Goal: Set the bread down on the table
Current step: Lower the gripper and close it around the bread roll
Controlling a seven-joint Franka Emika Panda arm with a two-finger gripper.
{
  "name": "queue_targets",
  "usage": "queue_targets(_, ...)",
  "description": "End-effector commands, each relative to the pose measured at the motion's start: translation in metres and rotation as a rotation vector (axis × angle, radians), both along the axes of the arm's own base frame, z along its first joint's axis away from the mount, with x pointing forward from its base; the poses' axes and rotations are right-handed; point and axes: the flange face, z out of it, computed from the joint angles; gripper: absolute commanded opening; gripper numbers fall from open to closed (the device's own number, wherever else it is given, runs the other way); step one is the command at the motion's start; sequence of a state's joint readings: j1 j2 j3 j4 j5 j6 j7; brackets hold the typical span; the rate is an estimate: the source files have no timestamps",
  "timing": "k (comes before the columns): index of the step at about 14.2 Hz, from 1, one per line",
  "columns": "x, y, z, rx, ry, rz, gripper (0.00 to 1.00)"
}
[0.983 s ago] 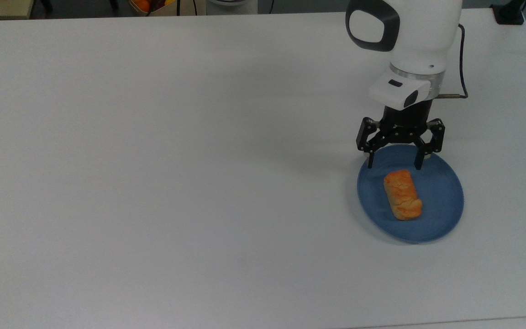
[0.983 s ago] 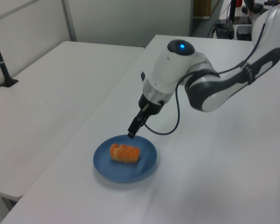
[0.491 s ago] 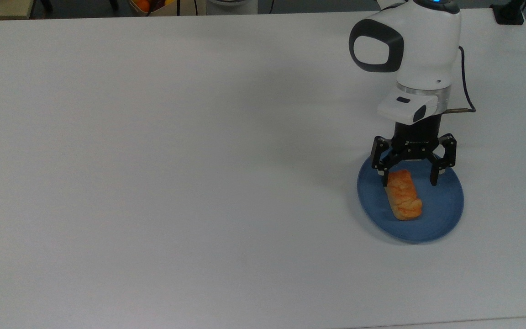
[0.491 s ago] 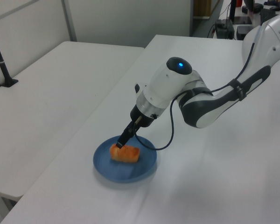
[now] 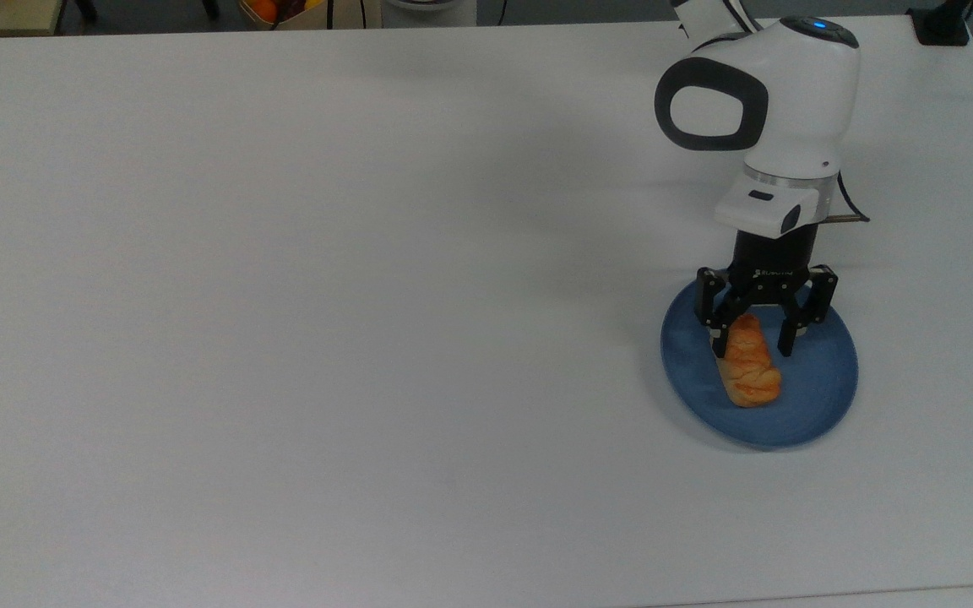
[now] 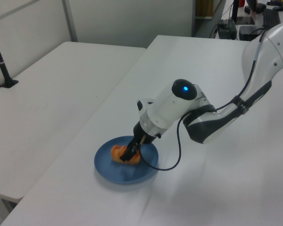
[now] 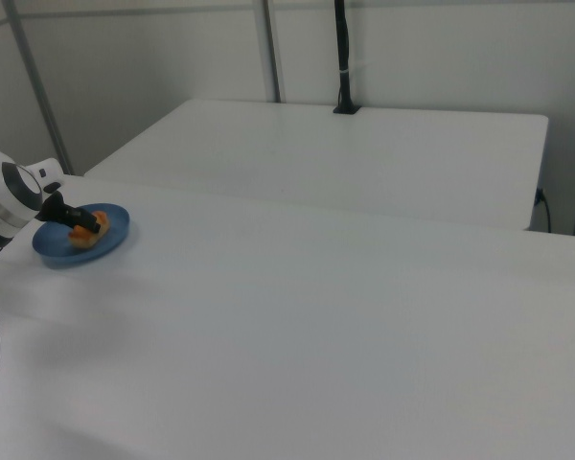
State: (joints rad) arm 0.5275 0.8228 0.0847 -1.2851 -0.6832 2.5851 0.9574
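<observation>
Lying lengthwise up-down in the top view: bread (image 5: 748, 365).

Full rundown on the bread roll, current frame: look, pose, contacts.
The small oblong golden-orange bread roll has a lumpy, braided-looking crust, browner along its ridges. It lies flat on the round blue plate, off-centre toward the top view's left, long axis running from the arm's side toward the top view's bottom. The black two-finger gripper straddles its upper end, fingers apart on either side; whether they touch the crust cannot be told. It is not on the white table.
</observation>
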Motion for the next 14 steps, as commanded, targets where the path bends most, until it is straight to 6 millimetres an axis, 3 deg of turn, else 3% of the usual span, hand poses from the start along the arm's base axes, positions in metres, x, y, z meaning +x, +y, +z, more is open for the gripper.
queue_targets(1, 0.002, -0.003, -0.002, -0.009, -0.021, 0.005, 0.15)
queue_targets(3, 0.002, -0.004, 0.001, -0.008, -0.022, 0.002, 0.00)
queue_targets(6, 0.002, -0.010, 0.004, -0.009, -0.016, -0.006, 0.00)
queue_targets(9, 0.002, -0.019, 0.030, 0.009, -0.026, -0.019, 0.00)
queue_targets(14, -0.016, -0.040, 0.086, 0.032, -0.013, -0.045, 0.00)
